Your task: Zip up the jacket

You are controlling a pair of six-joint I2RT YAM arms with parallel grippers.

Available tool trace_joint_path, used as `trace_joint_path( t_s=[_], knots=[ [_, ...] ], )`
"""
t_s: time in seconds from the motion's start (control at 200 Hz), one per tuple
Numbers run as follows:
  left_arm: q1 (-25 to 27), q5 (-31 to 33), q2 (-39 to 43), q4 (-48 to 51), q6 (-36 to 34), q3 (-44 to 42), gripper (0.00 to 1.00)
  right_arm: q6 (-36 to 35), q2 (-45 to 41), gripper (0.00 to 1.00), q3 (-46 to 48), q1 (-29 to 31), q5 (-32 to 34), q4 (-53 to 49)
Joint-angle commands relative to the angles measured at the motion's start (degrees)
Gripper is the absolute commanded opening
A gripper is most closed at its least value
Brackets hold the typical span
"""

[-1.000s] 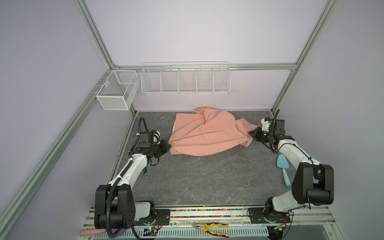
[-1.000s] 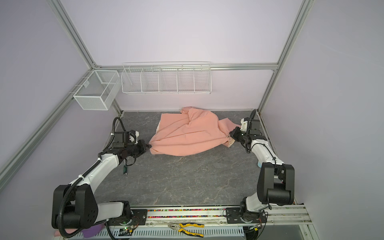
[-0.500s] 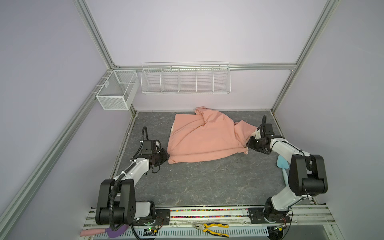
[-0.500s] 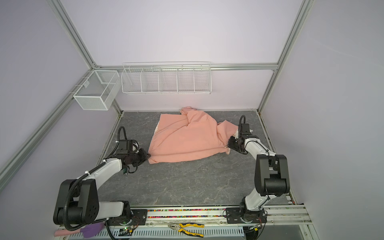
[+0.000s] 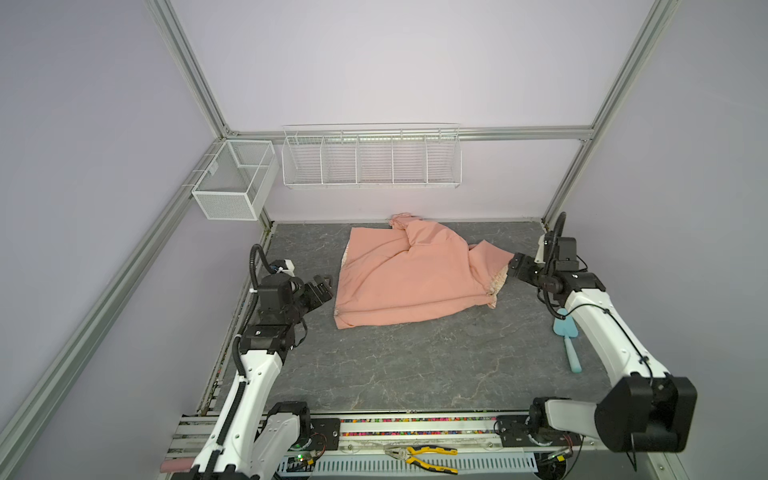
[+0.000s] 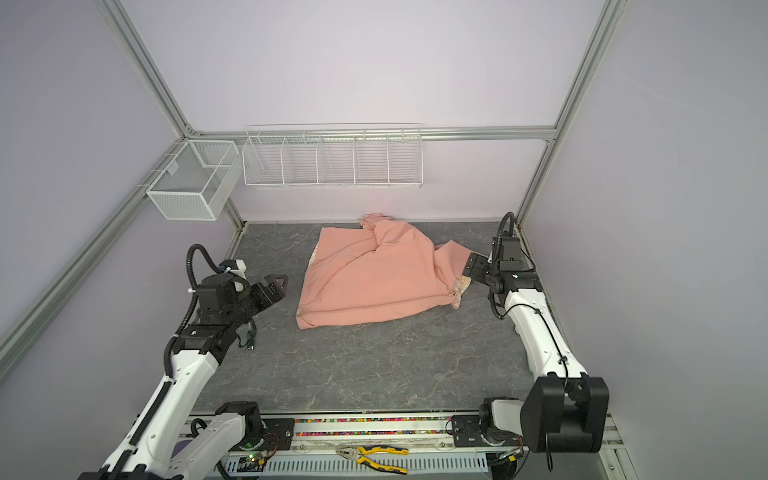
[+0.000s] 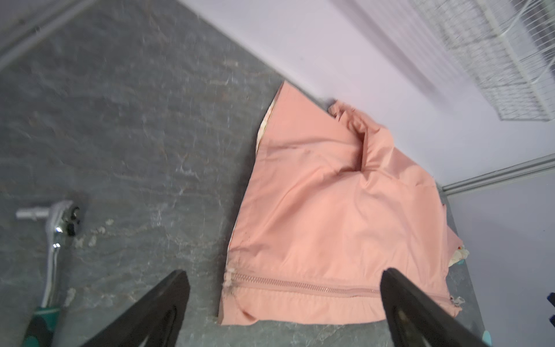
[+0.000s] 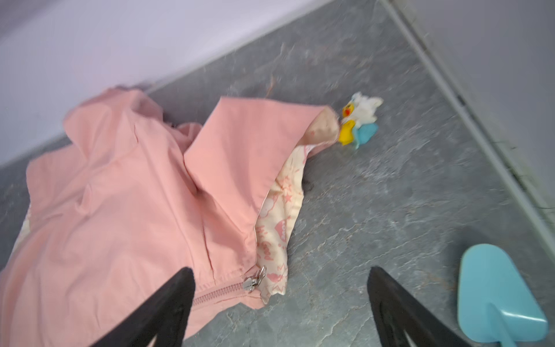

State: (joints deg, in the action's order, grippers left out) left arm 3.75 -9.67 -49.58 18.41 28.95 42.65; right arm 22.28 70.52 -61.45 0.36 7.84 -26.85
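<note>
The salmon-pink jacket (image 5: 415, 274) (image 6: 374, 274) lies crumpled but mostly flat on the grey table, toward the back. Its zipper (image 7: 300, 285) runs closed along the near edge, with the silver slider (image 8: 253, 279) at the right end beside the cream patterned lining (image 8: 279, 210). My left gripper (image 5: 326, 286) (image 7: 283, 272) stands open just left of the jacket's left end, holding nothing. My right gripper (image 5: 515, 270) (image 8: 280, 269) stands open just off the right end, near the slider, apart from the fabric.
A ratchet wrench (image 7: 57, 228) lies by the left arm. A light blue scoop (image 5: 567, 336) (image 8: 492, 294) lies under the right arm, and a small yellow-white-blue toy (image 8: 357, 120) sits by the jacket's far corner. Wire baskets (image 5: 370, 158) (image 5: 232, 183) hang on the walls. Pliers (image 5: 419, 455) lie at the front rail.
Both grippers went from shut on the jacket's ends to open and drew back outward. The jacket's near edge now lies on the table a little nearer the front.
</note>
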Motion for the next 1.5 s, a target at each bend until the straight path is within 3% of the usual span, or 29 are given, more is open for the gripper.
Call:
trace_joint_path(
  t_s=[0.0,0.1,0.19,0.25,0.35,0.47,0.605,0.955,1.1,1.155,1.235,1.32,1.37,1.435,1.495],
  knots=[
    [-0.1,2.5,3.0,-5.5,-2.9,1.8,1.0,0.2,-7.3,0.91,2.5,-0.3,7.7,5.5],
    [-0.1,4.3,8.4,-15.2,-4.4,-2.2,1.0,-0.2,-12.2,0.88,5.6,-0.4,8.5,10.7],
    [-0.1,8.6,13.9,-25.7,-4.0,-8.2,1.0,2.8,-14.1,0.9,8.6,-0.3,13.2,14.1],
    [-0.1,12.1,14.9,-29.0,-5.9,-9.7,1.0,-0.4,-14.4,0.89,9.7,-0.7,11.8,16.2],
    [-0.1,20.5,10.3,-25.8,-7.0,-7.9,1.0,-5.3,-12.9,0.89,15.5,-0.7,8.9,25.8],
    [-0.1,24.9,1.5,-31.5,-13.1,-10.1,1.0,-6.6,-8.1,0.89,22.8,-0.4,15.4,36.1],
    [-0.1,32.8,-8.6,-38.7,-17.1,-15.2,1.0,-9.7,-2.2,0.89,28.3,-0.2,17.0,43.4],
    [0.1,34.2,-25.6,-54.3,-20.3,-20.4,1.0,-16.2,7.2,0.89,39.0,1.3,21.1,66.2],
    [0.4,31.7,-27.6,-62.2,-24.7,-22.6,1.0,-20.4,12.7,0.89,42.1,1.7,15.0,78.2],
    [0.4,31.6,-30.5,-71.5,-25.0,-26.2,0.99,-22.5,12.4,0.88,41.6,2.3,9.4,76.2],
    [0.6,30.0,-37.0,-86.2,-27.4,-29.3,0.99,-25.8,19.9,0.88,44.2,2.7,6.3,90.6],
    [0.7,29.0,-41.2,-90.3,-28.0,-29.2,0.99,-23.8,16.3,0.88,39.2,1.8,3.6,74.8],
    [0.6,29.2,-39.4,-84.6,-27.4,-27.6,0.99,-23.8,18.6,0.89,40.4,0.4,1.9,80.8],
    [0.7,30.7,-37.7,-74.1,-26.2,-23.4,0.99,-23.4,16.6,0.88,39.0,0.3,1.4,74.7],
    [0.6,32.5,-38.5,-68.7,-25.4,-19.8,0.99,-23.5,17.7,0.88,39.7,0.2,1.5,77.9]
  ],
)
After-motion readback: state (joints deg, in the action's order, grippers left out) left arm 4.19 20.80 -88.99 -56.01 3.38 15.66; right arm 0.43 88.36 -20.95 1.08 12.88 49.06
